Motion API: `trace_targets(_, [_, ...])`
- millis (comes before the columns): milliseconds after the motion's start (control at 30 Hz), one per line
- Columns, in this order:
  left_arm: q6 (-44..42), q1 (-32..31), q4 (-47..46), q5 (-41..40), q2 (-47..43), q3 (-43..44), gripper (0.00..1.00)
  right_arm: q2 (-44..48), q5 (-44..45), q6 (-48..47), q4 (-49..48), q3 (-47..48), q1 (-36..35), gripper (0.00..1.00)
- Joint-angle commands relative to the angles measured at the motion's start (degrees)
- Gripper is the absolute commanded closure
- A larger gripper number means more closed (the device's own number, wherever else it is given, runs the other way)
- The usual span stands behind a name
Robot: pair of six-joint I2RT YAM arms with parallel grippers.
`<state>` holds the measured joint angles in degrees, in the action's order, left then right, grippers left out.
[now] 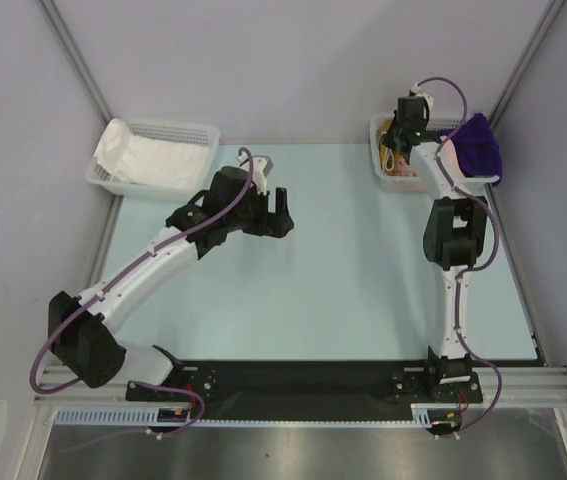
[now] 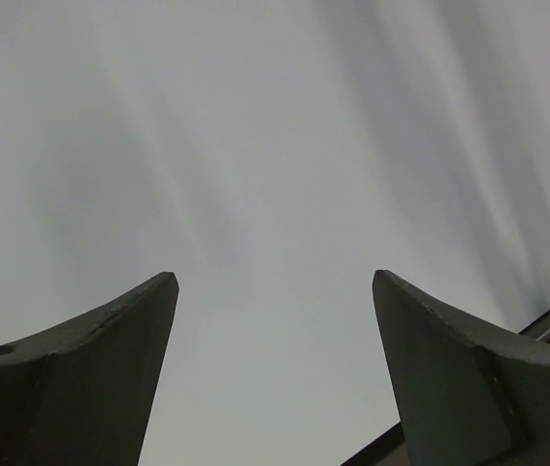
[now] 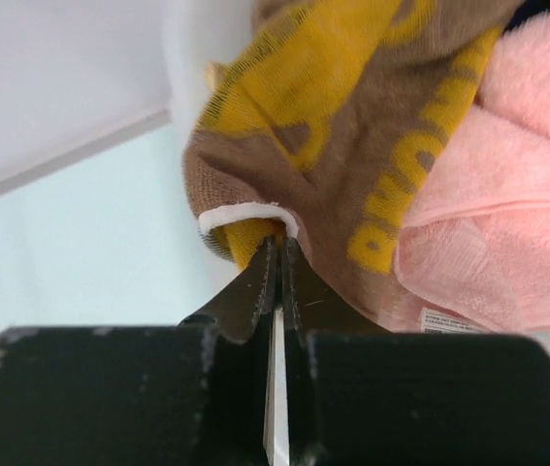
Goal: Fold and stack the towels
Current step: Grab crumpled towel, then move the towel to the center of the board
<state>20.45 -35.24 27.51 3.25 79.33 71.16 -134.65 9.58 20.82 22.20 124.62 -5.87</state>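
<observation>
Pale blue-green surface enclosed by plain grey walls on three sides, with a metal rail carrying both arm bases along its 6 o'clock edge. Left basket, white mesh, sits at the 10 o'clock corner and holds a loosely folded white towel. Right basket sits at 1 o'clock against the far edge. A purple towel hangs over its 3 o'clock rim, close to the side wall. Right claw reaches into this basket. The wrist view shows it clenched, tips together on the hem of a brown towel with yellow lettering, which touches a pink towel on its 3 o'clock side. Left claw hangs released, fingers wide apart, above bare surface just left of centre, well apart from both baskets. Bare surface stretches from centre to the 6 o'clock edge between the two arms, and the narrowest margin is at 3 o'clock beside the right arm.
</observation>
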Motion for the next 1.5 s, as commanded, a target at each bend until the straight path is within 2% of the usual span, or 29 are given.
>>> trace_targets(0, [-1.4, 0.4, -2.5, 0.8, -3.1, -0.6, 0.12, 9.4, -2.0, -0.3, -2.5, 5.3, -0.1, 1.0])
trace_targets(333, [0.5, 5.4, -5.4, 4.3, -7.5, -2.8, 0.14, 26.0, -4.7, -4.5, 1.0, 5.2, -6.2, 1.0])
trace_targets(533, [1.9, 9.2, -6.9, 5.9, -10.0, -3.4, 0.14, 37.6, -4.7, -5.9, 3.1, 0.5, -14.0, 1.0])
trace_targets(600, [2.1, 10.7, -6.9, 5.9, -10.9, -3.5, 0.14, 42.0, -5.5, -3.5, 2.2, -7.9, -15.4, 1.0])
trace_targets(633, [2.1, 11.1, -6.9, 5.4, -11.0, -3.6, 0.14, 47.1, -7.0, -2.0, -0.3, -11.7, -15.5, 1.0])
trace_targets(667, [2.1, 11.5, -7.0, 5.2, -11.2, -3.4, 0.14, 49.6, -7.6, 1.5, -1.8, -21.7, -15.5, 1.0])
trace_targets(767, [2.4, 12.5, -7.0, 5.3, -11.2, -3.2, 0.14, 58.3, -4.8, 5.7, -3.4, -34.8, -15.6, 1.0])
trace_targets(800, [2.6, 12.7, -7.0, 5.2, -11.0, -3.1, 0.14, 60.7, -4.0, 6.5, -4.7, -45.3, -15.5, 0.98])
trace_targets(867, [3.0, 12.7, -6.9, 4.9, -10.4, -3.3, 0.15, 65.2, -4.4, 8.7, -6.5, -54.2, -13.4, 0.89])
trace_targets(900, [3.5, 12.7, -7.0, 5.1, -10.1, -3.9, 0.15, 66.2, -4.9, 10.8, -6.6, -62.0, -12.2, 0.85])
trace_targets(967, [4.4, 12.7, -6.9, 5.2, -9.2, -4.4, 0.16, 69.3, -7.6, 11.7, -8.6, -69.2, -10.2, 0.67])
trace_targets(1033, [5.6, 12.4, -6.9, 5.0, -8.8, -5.5, 0.17, 70.8, -6.1, 10.8, -9.1, -73.1, -11.2, 0.62])
trace_targets(1133, [11.2, 12.4, -8.1, 3.3, -9.5, -8.7, 0.17, 72.2, -1.2, 6.4, -7.1, -69.4, -16.4, 0.57])
trace_targets(1267, [17.0, 12.4, -11.4, -0.2, -13.3, -17.1, 0.23, 66.2, -6.9, -0.2, -8.8, -61.5, -22.4, 0.53])
trace_targets(1300, [17.8, 12.5, -12.1, -3.0, -15.7, -20.3, 0.25, 61.7, -8.1, -2.3, -10.1, -59.8, -25.6, 0.52])
trace_targets(1400, [21.3, 12.6, -11.3, -8.2, -19.3, -25.3, 0.25, 52.2, -15.0, -6.0, -11.7, -51.8, -27.7, 0.52])
trace_targets(1433, [23.0, 12.6, -10.7, -10.4, -22.2, -26.6, 0.26, 45.2, -17.6, -6.3, -11.7, -49.2, -28.1, 0.52])
trace_targets(1467, [23.5, 12.6, -10.6, -11.1, -23.8, -27.7, 0.26, 42.0, -17.5, -7.6, -11.2, -44.5, -28.4, 0.52])
